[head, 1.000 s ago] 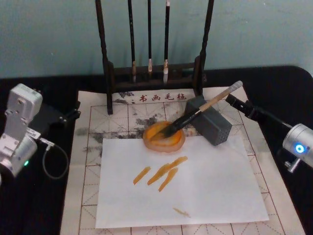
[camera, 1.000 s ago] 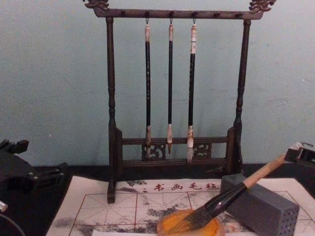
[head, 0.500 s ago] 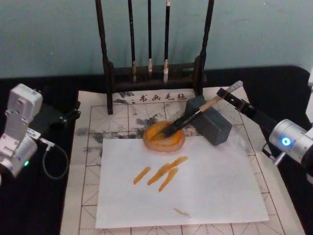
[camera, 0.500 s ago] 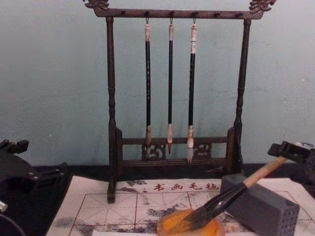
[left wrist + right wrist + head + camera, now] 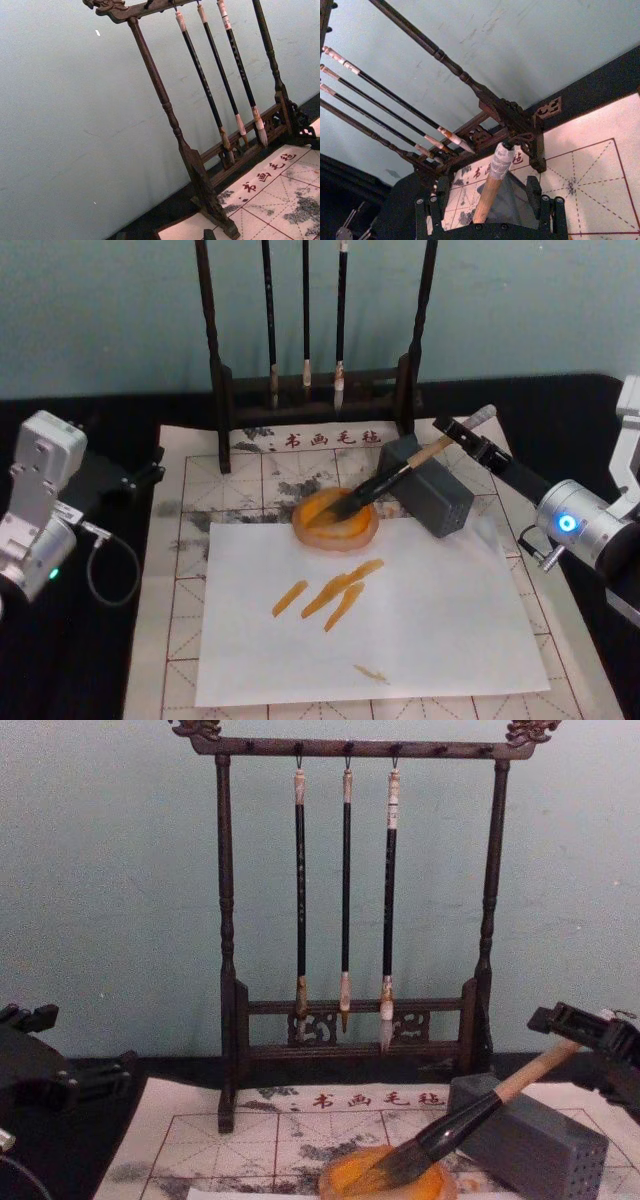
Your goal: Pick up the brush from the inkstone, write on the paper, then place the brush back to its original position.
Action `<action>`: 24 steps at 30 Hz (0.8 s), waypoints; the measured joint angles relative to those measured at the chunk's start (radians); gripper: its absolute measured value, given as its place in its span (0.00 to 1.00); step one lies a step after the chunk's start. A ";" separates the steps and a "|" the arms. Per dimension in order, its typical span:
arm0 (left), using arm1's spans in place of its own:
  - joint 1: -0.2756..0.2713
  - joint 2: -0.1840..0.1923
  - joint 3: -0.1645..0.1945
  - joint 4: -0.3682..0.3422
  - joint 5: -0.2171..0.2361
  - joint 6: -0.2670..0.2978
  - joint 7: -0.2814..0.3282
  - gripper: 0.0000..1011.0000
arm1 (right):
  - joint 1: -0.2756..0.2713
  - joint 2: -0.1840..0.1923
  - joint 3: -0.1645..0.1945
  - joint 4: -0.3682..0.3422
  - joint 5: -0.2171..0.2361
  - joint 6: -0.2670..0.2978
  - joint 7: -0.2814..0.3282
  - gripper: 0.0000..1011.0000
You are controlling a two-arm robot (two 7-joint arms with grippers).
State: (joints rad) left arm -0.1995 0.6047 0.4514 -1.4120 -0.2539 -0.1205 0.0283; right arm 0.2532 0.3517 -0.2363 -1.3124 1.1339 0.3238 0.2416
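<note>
The brush (image 5: 398, 478) is lying with its bristles in the orange dish (image 5: 312, 532), its handle leaning on the grey block (image 5: 445, 505) just right of the dish. The right gripper (image 5: 457, 436) is straddling the handle's upper end, fingers (image 5: 535, 194) spread, not clamping it. The left gripper (image 5: 120, 478) is sitting parked well left of the dish, and the gridded paper (image 5: 172, 630) is lying under the dish

The brush (image 5: 396, 477) lies tilted — bristles down, white cap up — over the red-gridded cream paper (image 5: 175, 625).

Dark table (image 5: 565, 430), seemingly cloth-covered, bears paper (image 5: 170, 640).
</note>
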 joint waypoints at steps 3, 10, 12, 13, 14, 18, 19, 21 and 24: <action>0.000 0.000 0.000 0.000 0.000 0.000 0.000 0.99 | 0.000 -0.001 -0.004 0.001 0.002 -0.016 -0.006 0.99; 0.000 0.000 0.000 0.000 0.000 0.000 0.000 0.99 | 0.001 -0.003 -0.014 0.007 0.008 -0.044 -0.015 0.99; 0.000 0.000 0.000 0.000 0.000 0.000 0.000 0.99 | 0.004 -0.004 -0.019 0.010 0.010 -0.054 -0.018 0.99; 0.000 0.000 0.000 0.000 0.000 0.000 0.000 0.99 | 0.006 -0.004 -0.021 0.013 0.013 -0.058 -0.020 0.99; 0.000 0.000 0.000 0.000 0.000 0.000 0.000 0.99 | 0.007 -0.004 -0.023 0.014 0.015 -0.060 -0.021 0.99; 0.000 0.000 0.000 0.000 0.000 0.000 0.000 0.99 | 0.010 -0.004 -0.029 0.016 0.027 -0.063 -0.034 0.99; 0.000 0.000 0.000 0.000 0.000 0.000 0.000 0.99 | 0.011 -0.004 -0.030 0.016 0.030 -0.063 -0.037 0.99; 0.000 0.000 0.000 0.000 0.000 0.000 0.000 0.99 | 0.011 -0.004 -0.031 0.016 0.036 -0.063 -0.042 0.99; 0.000 0.000 0.000 0.000 0.000 0.000 0.000 0.99 | 0.011 -0.003 -0.031 0.016 0.036 -0.063 -0.042 0.99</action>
State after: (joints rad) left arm -0.1995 0.6047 0.4514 -1.4119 -0.2539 -0.1205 0.0283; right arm 0.2645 0.3482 -0.2671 -1.2966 1.1698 0.2605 0.1996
